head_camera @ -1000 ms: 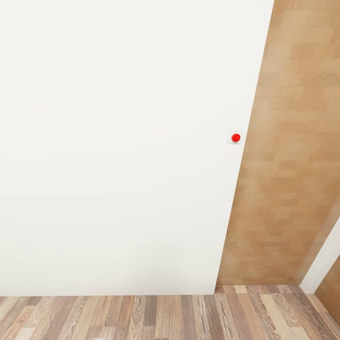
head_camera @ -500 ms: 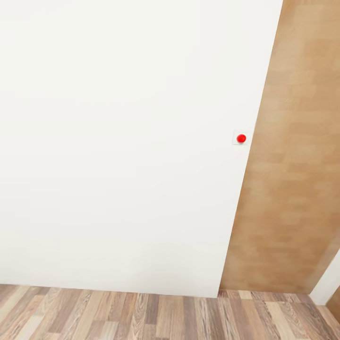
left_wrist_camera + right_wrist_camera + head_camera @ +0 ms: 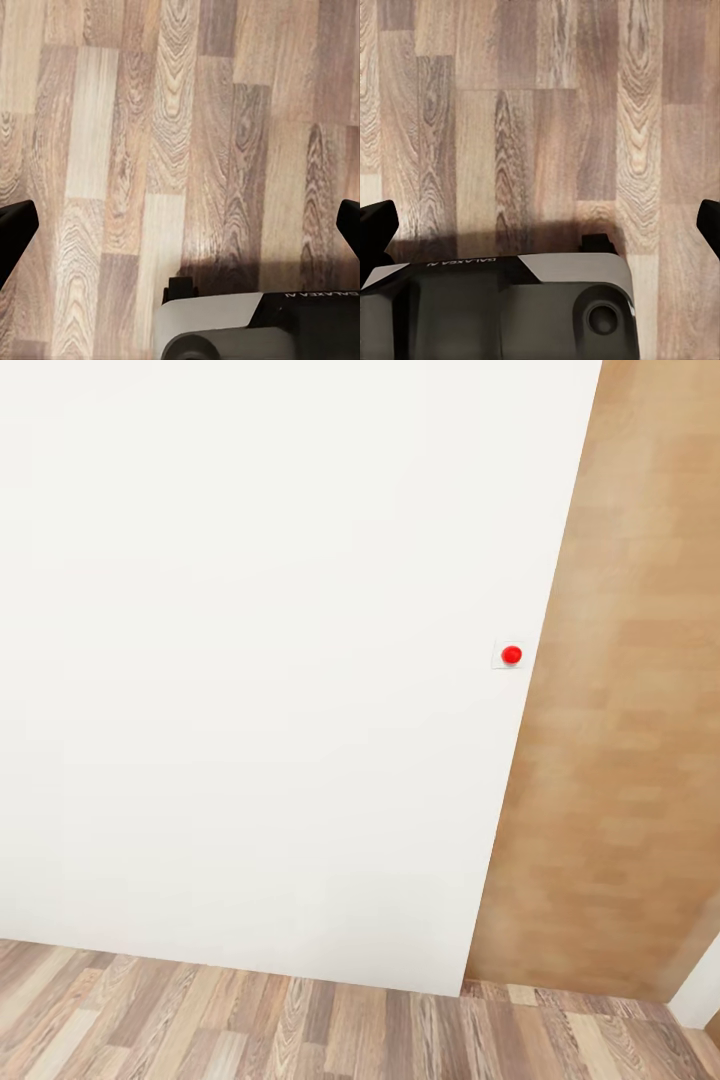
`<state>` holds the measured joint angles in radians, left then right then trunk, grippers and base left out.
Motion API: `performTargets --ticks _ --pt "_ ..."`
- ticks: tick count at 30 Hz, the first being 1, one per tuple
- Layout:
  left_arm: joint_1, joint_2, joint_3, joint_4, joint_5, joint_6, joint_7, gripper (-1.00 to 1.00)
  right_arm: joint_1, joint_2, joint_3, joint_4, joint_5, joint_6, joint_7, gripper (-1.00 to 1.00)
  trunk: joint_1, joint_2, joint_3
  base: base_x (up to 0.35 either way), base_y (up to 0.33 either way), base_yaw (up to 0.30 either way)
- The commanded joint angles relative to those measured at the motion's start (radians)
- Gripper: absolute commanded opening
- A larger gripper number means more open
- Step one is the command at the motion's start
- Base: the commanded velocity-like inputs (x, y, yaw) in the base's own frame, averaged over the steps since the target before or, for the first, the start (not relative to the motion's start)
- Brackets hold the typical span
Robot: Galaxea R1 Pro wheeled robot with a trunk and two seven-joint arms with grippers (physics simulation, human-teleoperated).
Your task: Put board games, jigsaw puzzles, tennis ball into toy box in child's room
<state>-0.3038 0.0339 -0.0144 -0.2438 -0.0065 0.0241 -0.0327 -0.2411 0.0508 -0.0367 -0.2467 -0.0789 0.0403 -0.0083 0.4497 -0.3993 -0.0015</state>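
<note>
Your supporting surface here is the floor (image 3: 300, 1030): wood-look planks in mixed brown, tan and grey tones with strong grain. In the head view it forms a strip along the lower edge, meeting the base of a white wall (image 3: 260, 660) and, further right, a tan wood-patterned panel (image 3: 620, 760). In both wrist views you look straight down on the same planking (image 3: 180, 127), with staggered board joints. A soft dark shadow (image 3: 510, 240) lies across the boards beside the robot's base.
</note>
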Motion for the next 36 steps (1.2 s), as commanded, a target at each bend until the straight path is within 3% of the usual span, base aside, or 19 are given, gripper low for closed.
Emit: performTargets --ticks 1,12,22,36 --pt "0.0 0.0 -0.001 0.0 -0.001 0.001 -0.003 1.0 0.0 0.001 -0.003 -0.002 -0.008 0.004 -0.001 1.0 0.0 -0.001 0.0 0.0 -0.009 0.003" --pt "0.0 0.001 -0.001 0.001 -0.001 -0.004 -0.003 1.0 0.0 0.002 -0.001 -0.002 -0.006 0.003 -0.001 1.0 0.0 -0.001 0.0 0.0 -0.002 0.064" --pt "0.0 0.001 -0.001 0.001 -0.001 -0.004 -0.003 1.0 0.0 0.003 0.002 -0.002 0.002 0.003 -0.001 1.0 0.0 -0.001 0.0 0.0 -0.016 0.264" --pt "0.0 0.001 -0.001 0.001 -0.001 -0.004 -0.001 1.0 0.0 0.016 0.003 -0.002 0.005 0.003 -0.002 1.0 0.0 -0.001 0.0 0.0 -0.159 0.286"
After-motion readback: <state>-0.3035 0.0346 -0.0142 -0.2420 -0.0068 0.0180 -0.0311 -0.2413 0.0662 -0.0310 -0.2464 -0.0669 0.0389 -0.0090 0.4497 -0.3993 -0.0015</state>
